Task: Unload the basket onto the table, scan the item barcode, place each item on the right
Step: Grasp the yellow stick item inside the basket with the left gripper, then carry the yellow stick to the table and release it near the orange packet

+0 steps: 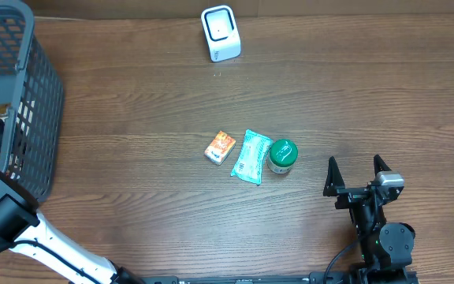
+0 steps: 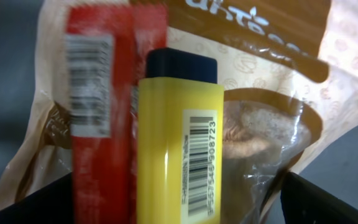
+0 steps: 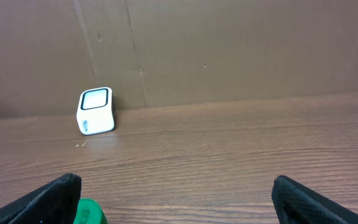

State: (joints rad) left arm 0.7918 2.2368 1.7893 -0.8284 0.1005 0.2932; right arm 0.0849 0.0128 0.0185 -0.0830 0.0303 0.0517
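Left gripper (image 2: pixel 185 200): the jaws stand wide apart, with one dark fingertip in each lower corner of its wrist view, and they hold nothing. They straddle a yellow box (image 2: pixel 179 124) without touching it. This box has a dark blue cap and carries a white barcode label printed lengthwise, with a row of digits beside the bars (too soft to vouch for digit by digit). Just beside it, on the left of that view, lies a red packet (image 2: pixel 104 93) with its own white barcode panel, which is blurred and unreadable. Both rest on a tan and brown bag (image 2: pixel 272 74) with a clear window. The white lettering along its top is cut off by the frame and cannot be read. The overhead view places the left arm at the grey basket (image 1: pixel 22 102) on the table's left edge, with the gripper itself hidden there. Right gripper (image 1: pixel 357 172): the jaws are fully spread, empty and touching nothing, well above the wooden table (image 1: pixel 132 197) at its right side. The white scanner (image 1: pixel 221 33) stands upright at the far edge, well apart from both grippers. At mid-table lie an orange packet (image 1: pixel 220 147), a teal packet (image 1: pixel 251 156) and a green-lidded jar (image 1: pixel 283 155) in a close row, and their print is too small to read.
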